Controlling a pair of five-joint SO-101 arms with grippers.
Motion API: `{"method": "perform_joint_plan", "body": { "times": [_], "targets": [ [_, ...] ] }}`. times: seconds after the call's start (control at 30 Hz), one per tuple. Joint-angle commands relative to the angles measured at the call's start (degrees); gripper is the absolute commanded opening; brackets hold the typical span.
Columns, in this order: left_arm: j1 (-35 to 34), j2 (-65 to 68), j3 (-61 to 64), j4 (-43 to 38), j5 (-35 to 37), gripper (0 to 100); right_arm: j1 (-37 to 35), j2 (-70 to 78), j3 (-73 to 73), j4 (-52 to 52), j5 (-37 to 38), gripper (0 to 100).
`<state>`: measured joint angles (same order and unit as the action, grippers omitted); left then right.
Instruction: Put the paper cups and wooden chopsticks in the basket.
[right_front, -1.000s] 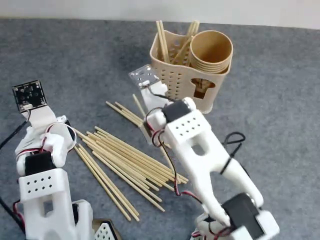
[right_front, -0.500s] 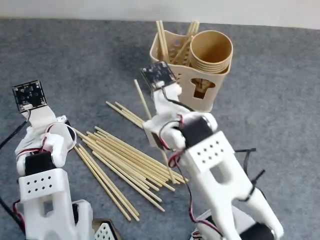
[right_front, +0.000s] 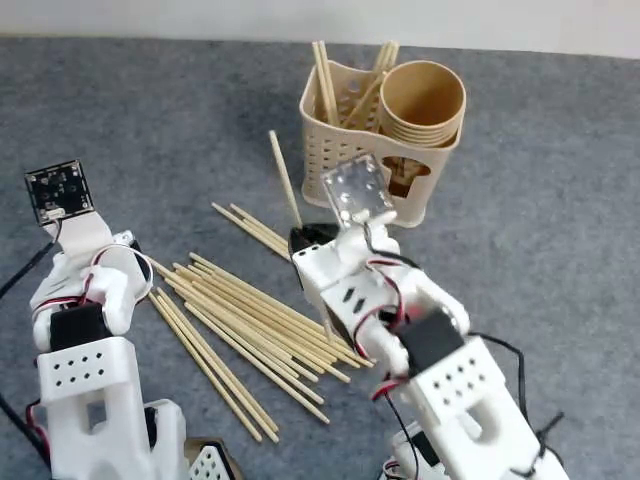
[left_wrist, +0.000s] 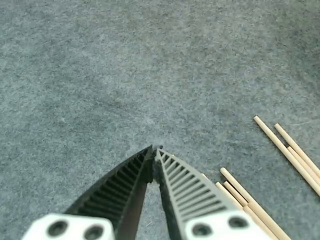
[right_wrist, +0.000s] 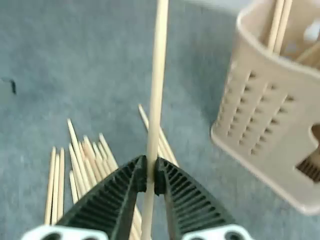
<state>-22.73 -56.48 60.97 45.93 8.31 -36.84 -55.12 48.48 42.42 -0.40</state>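
One wooden chopstick (right_front: 285, 180) stands nearly upright at the centre of the high view, pinched near its middle between the closed jaws of the right gripper (right_wrist: 150, 176). Just to its right, near the top centre, sits the beige perforated basket (right_front: 340, 160). It holds a nested stack of paper cups (right_front: 423, 100) on its right side and several chopsticks (right_front: 326, 85) leaning on its left. Loose chopsticks (right_front: 255, 315) lie fanned over the grey mat (right_front: 150, 120) at lower centre. At lower left, the left gripper (left_wrist: 154, 150) points at bare mat beside the pile, its jaws together and holding nothing.
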Motion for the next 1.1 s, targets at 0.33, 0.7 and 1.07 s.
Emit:
{"method": "perform_joint_plan", "body": {
  "times": [0.33, 0.7, 1.07],
  "targets": [
    [-0.40, -1.19, 0.40, -1.05, 0.18, 3, 3.47, -12.26, 7.25, -27.12, 0.00, 0.5],
    [-0.40, -1.19, 1.36, -3.34, 0.18, 3, 11.65, 3.82, -4.70, -46.90, 0.00, 0.5],
    [-0.40, -1.19, 1.36, -3.34, 0.18, 3, 16.40, 23.43, -20.79, -52.97, 0.00, 0.5]
  ]
}}
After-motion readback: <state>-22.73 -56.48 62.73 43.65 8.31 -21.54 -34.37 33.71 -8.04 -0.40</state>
